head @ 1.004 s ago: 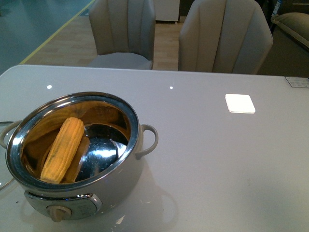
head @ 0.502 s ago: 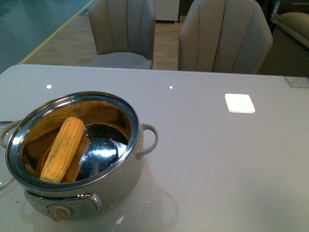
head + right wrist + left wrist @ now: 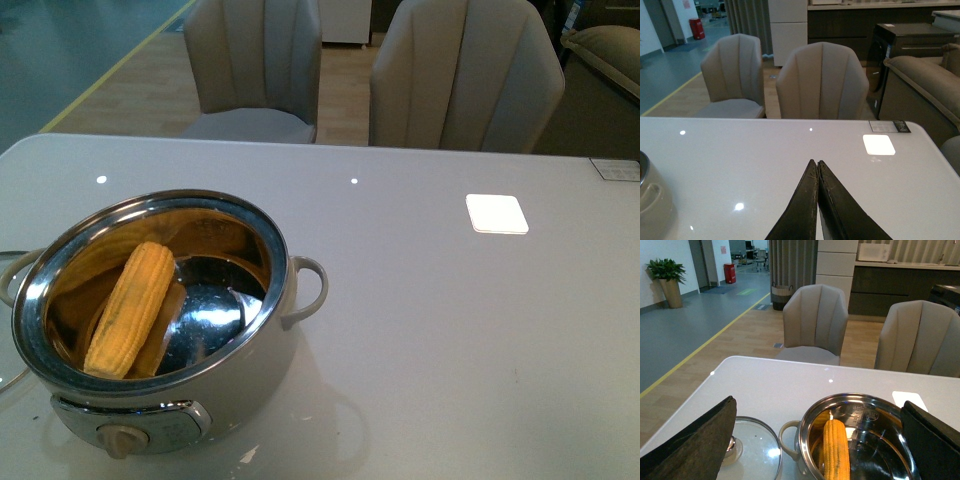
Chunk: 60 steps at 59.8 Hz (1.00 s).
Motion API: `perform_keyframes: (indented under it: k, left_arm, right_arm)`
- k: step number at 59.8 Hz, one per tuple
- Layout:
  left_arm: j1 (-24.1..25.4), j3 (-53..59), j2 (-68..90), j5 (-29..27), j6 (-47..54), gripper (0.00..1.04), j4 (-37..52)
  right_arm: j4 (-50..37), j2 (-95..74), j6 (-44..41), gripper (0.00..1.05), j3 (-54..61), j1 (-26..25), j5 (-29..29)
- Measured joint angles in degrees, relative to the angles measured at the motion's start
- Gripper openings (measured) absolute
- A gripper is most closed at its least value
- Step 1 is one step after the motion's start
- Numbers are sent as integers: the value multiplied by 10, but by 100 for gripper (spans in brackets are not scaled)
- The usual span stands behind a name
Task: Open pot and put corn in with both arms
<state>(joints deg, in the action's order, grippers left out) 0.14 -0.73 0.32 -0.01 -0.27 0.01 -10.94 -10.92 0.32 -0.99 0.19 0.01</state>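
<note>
While the corn (image 3: 130,308) lay inside the uncovered pot (image 3: 255,375) near the bench's (image 3: 450,330) front-left corner, we saw the left tool (image 3: 815,440) spread wide and the right tool (image 3: 818,172) clenched empty.

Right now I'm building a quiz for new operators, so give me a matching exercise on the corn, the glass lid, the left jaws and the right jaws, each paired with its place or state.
Things:
1. corn
2. glass lid
3. left gripper
4. right gripper

Places or states:
A. shut, tips together over the bare table
B. lying on the table beside the pot
C. open wide, holding nothing
D. leaning inside the pot's steel bowl

Pairs: 1-D, 2-B, 3-C, 4-A
</note>
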Motion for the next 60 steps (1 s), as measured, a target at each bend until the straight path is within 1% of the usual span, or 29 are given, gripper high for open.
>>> perform_keyframes:
  k: [4,7,9,34,35,36,39,43,50,54,55,57,58,60]
  left_arm:
    - [0,0,0,0,0,98,0]
    - [0,0,0,0,0,98,0]
    - [0,0,0,0,0,98,0]
    - [0,0,0,0,0,98,0]
    - [0,0,0,0,0,98,0]
    - [0,0,0,0,0,98,0]
    - [0,0,0,0,0,98,0]
    - [0,0,0,0,0,98,0]
    - [0,0,0,0,0,98,0]
    - [0,0,0,0,0,98,0]
    - [0,0,0,0,0,98,0]
    - [0,0,0,0,0,98,0]
    - [0,0,0,0,0,98,0]
    - [0,0,0,0,0,98,0]
  right_arm:
    - [14,14,0,2,0,0,0]
    - [88,68,0,2,0,0,0]
    - [103,92,0,2,0,0,1]
    - [108,106,0,2,0,0,1]
    - [108,106,0,4,0,0,1]
    - [108,106,0,9,0,0,1]
    - [108,106,0,20,0,0,1]
    - [109,106,0,30,0,0,1]
    - [108,106,0,53,0,0,1]
    - [109,106,0,64,0,0,1]
    - [109,106,0,67,0,0,1]
    - [109,106,0,78,0,0,1]
    - [108,106,0,79,0,0,1]
    - [109,106,0,88,0,0,1]
